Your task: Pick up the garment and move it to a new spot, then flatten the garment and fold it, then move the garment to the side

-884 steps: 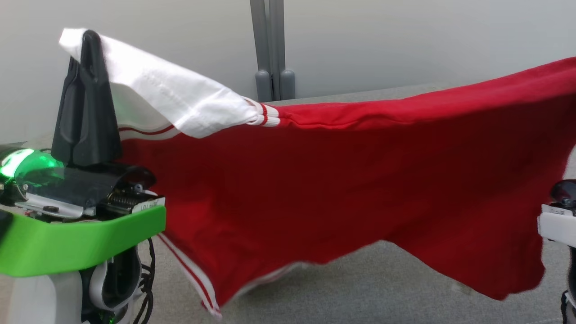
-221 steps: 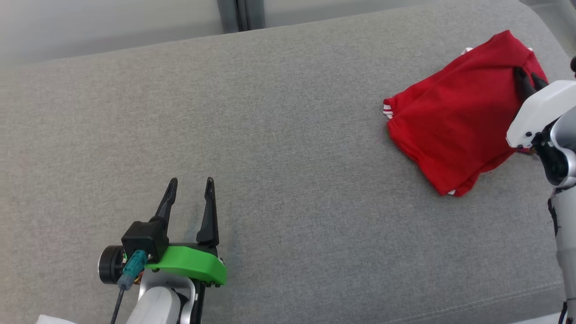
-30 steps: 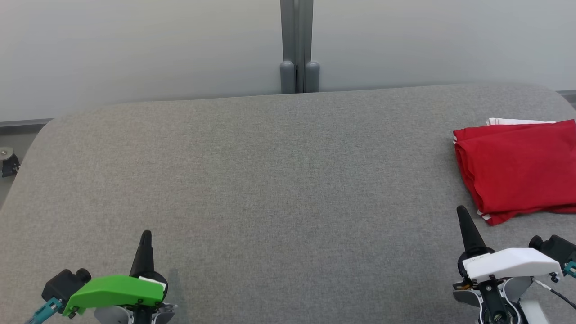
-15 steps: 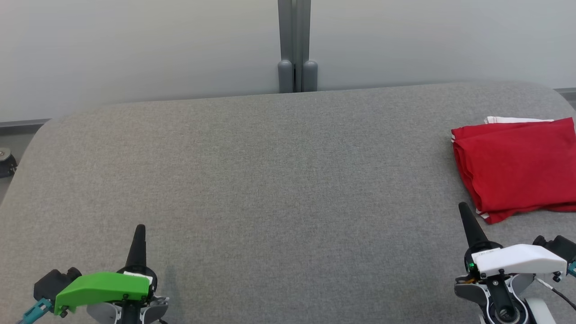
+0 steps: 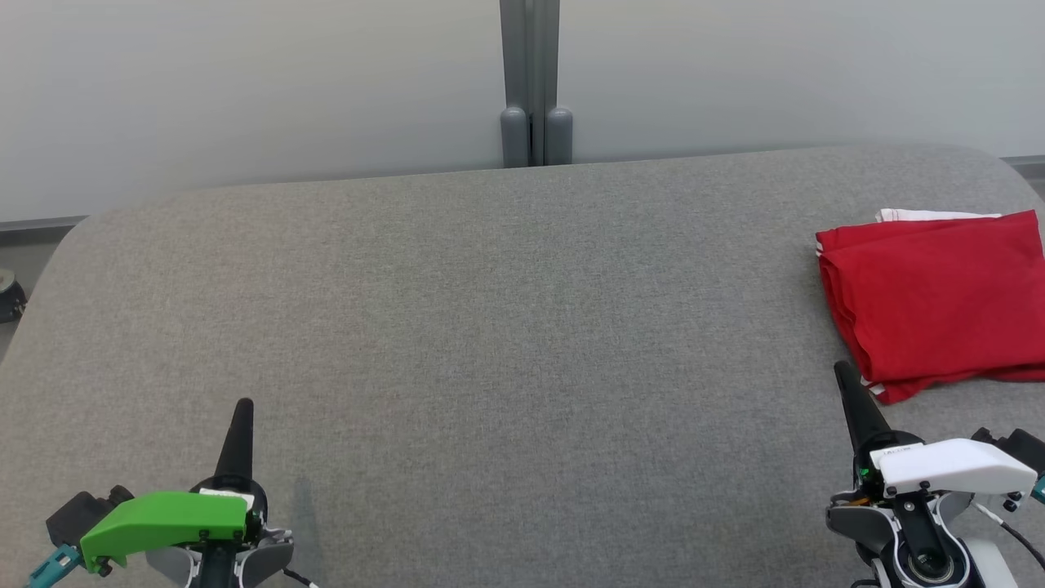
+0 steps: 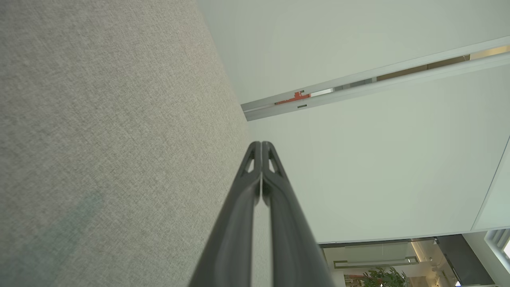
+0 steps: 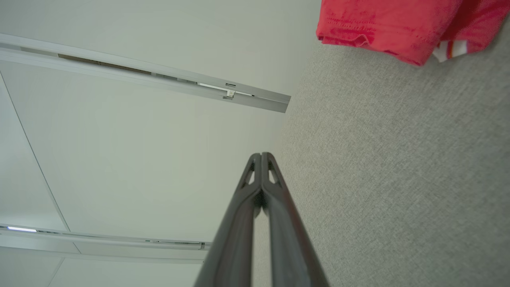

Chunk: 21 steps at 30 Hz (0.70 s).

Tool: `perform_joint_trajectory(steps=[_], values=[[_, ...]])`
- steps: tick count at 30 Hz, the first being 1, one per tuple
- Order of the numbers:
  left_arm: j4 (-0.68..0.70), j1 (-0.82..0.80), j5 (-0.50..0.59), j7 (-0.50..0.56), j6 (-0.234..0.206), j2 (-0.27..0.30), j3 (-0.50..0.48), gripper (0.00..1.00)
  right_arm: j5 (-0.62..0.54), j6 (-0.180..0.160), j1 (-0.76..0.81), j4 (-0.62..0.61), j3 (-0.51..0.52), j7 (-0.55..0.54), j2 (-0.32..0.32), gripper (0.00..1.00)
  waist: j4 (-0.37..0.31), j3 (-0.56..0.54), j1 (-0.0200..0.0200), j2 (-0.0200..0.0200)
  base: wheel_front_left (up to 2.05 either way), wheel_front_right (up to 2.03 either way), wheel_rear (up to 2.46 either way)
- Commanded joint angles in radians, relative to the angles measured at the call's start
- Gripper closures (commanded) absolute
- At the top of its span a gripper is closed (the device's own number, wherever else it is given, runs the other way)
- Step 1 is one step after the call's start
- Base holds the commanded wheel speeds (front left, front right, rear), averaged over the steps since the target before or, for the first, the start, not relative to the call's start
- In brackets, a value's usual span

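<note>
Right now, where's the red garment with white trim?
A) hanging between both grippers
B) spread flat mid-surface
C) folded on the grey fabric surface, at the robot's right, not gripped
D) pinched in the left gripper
C: the folded red garment lies on the grey fabric surface at the right, while the left gripper and right gripper are shut, empty and apart from it.

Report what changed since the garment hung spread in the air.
The red garment was folded, laid at the right side of the grey surface and let go. The left hand and right hand pulled back to the near edge, shut and empty. Over the last second the garment stayed put.
</note>
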State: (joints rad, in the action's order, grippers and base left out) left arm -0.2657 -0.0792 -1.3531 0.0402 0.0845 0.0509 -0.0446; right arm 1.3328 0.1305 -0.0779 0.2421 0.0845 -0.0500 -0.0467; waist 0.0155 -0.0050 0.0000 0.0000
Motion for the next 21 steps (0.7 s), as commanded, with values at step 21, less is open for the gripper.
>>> perform_joint_trajectory(steps=[21], values=[[0.017,-0.030,-0.163,0.048,0.033,0.000,-0.047,1.00,0.177,0.000,-0.029,0.001,0.021,-0.043,-0.006,1.00,-0.009,0.005,0.0000,0.0000,0.00,0.00,0.00]])
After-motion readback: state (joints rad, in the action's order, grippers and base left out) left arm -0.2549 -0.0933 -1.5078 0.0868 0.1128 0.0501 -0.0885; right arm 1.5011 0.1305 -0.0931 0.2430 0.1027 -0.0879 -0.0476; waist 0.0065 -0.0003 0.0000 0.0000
